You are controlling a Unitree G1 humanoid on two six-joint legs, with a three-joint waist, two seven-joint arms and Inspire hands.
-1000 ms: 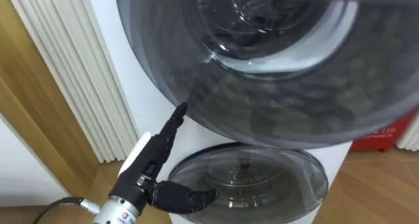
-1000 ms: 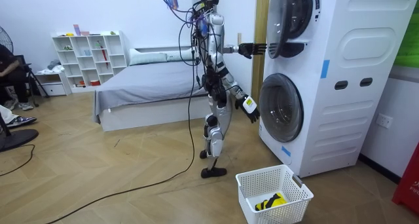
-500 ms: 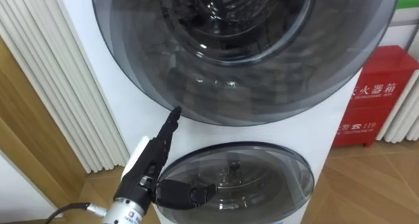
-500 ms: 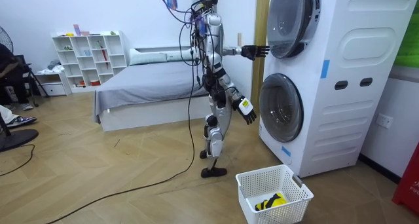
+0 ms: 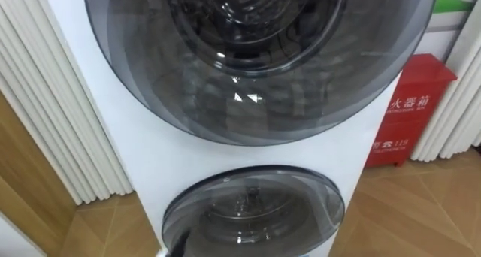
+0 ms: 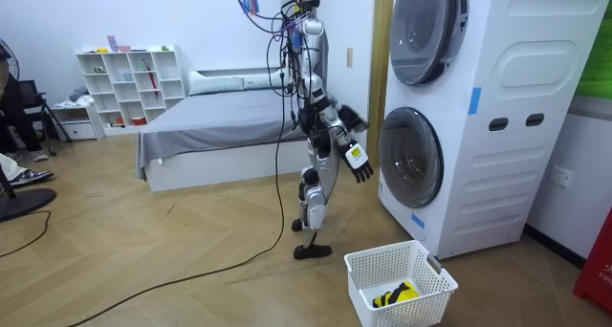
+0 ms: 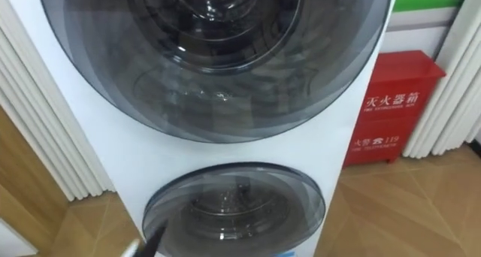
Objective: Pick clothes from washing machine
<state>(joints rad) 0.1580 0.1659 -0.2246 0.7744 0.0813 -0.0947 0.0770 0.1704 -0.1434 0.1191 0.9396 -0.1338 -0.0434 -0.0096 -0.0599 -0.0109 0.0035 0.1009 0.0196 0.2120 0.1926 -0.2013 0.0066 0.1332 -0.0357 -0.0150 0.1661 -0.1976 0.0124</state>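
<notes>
The left hand point(image 7: 154, 238) has dropped from the upper door point(image 5: 255, 54), now shut. Its fingers look straight, beside the lower door point(image 5: 252, 212). The right hand point(image 6: 361, 164) is held forward. A yellow cloth point(image 6: 394, 294) lies in the basket point(image 6: 430, 303), well below both.

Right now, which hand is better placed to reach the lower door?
Probably the left hand: it shows close by the left rim of the lower door; the right hand is held forward, lower down.
</notes>
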